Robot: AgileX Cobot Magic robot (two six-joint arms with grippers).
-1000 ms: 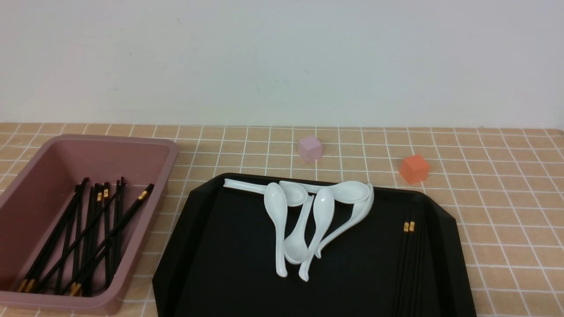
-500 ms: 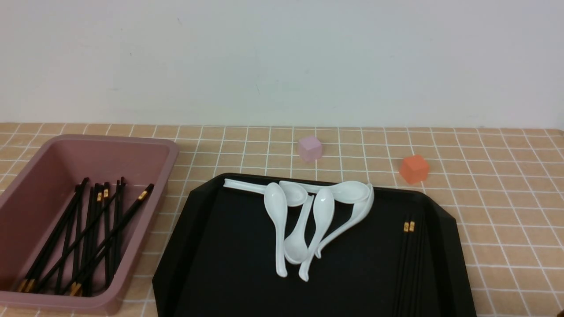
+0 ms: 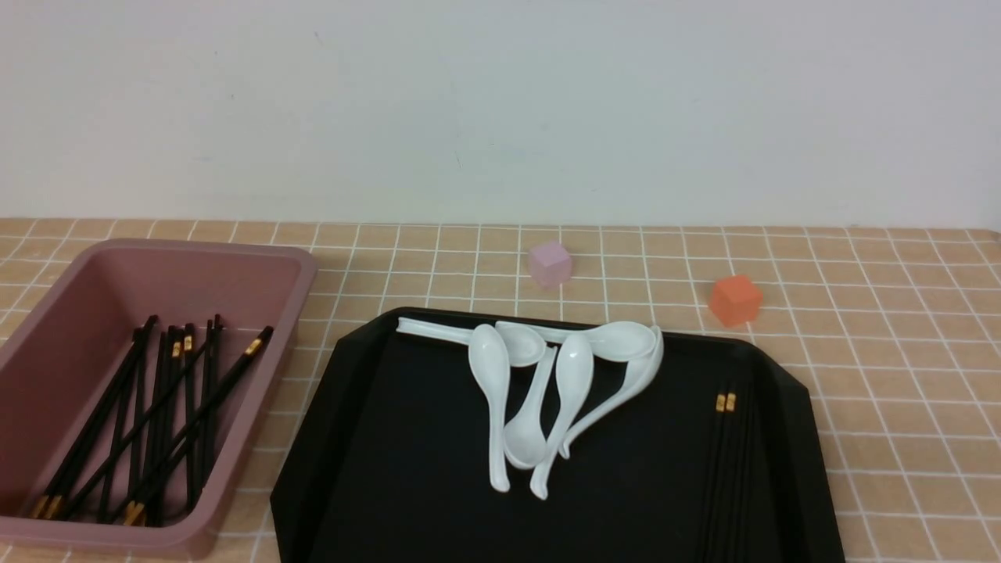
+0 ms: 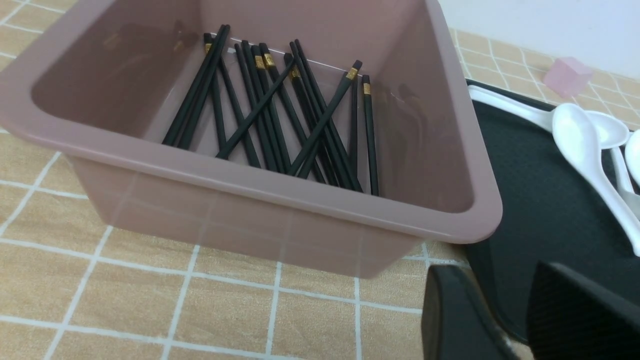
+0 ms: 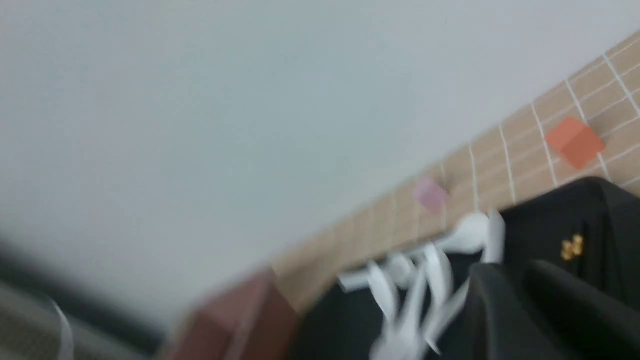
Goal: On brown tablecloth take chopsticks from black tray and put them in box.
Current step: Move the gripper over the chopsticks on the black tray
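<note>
Tan-orange grid-lined cloth [image 3: 899, 375]: matt, slightly mottled up close. Large flat black tray w/ cut-off corners [image 3: 407, 469]: smooth, plastic-looking, low sheen along rim. Deep dusty-pink plastic box [image 3: 235, 252]: smooth, satin finish, faint reflections on inner walls. Thin black chopsticks w/ gold bands [image 4: 322, 125]: smooth, semi-matt; bands shiny, metallic-looking. White soup spoons [image 3: 547, 383]: glazed ceramic look, v. glossy. Pale pink cube [image 3: 549, 263]: frosted, a bit translucent. Orange cube [image 3: 735, 299]: matt. Left gripper [image 4: 500, 272] fingers [image 4: 460, 320]: matt black; one pad finely ribbed.
</note>
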